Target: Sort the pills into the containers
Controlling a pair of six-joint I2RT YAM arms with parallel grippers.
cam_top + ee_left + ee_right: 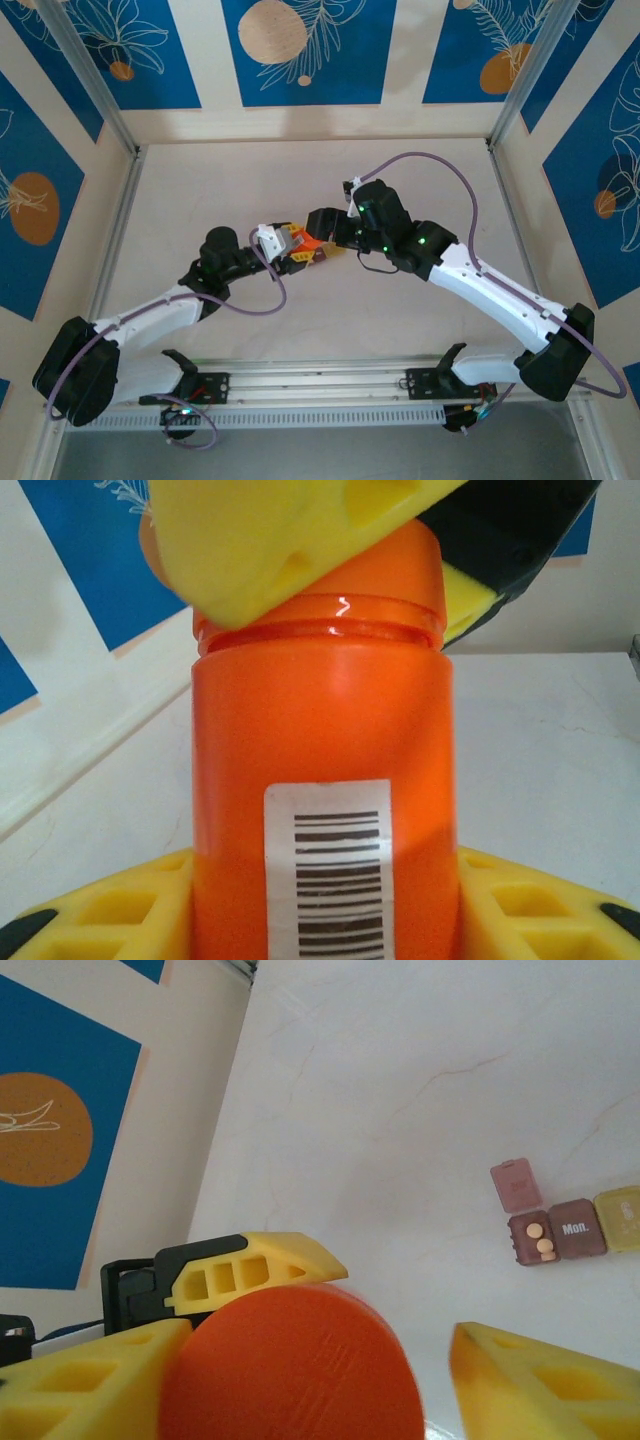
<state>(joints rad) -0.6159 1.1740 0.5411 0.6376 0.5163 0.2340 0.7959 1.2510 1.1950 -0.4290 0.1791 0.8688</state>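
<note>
Early days, I'd say. The left hand (325,905) is pinching the orange plastic pill bottle (325,740), and the right hand (322,1332) sits spread around its orange screw cap (295,1375), which looks still on. Over on the white tabletop (400,1110), the dark reddish-brown open cell (530,1239) holds three pale pills. The tan-yellow cell (620,1218) sits near it, contents unclear.

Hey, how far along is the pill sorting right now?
Done: three pills lie in the open reddish-brown cell. In hand: the left claw grips the orange pill bottle while the right claw sits open around its cap, which looks still on. Left: uncapping, then pills for the yellow cell, whose contents I can't make out.
</note>
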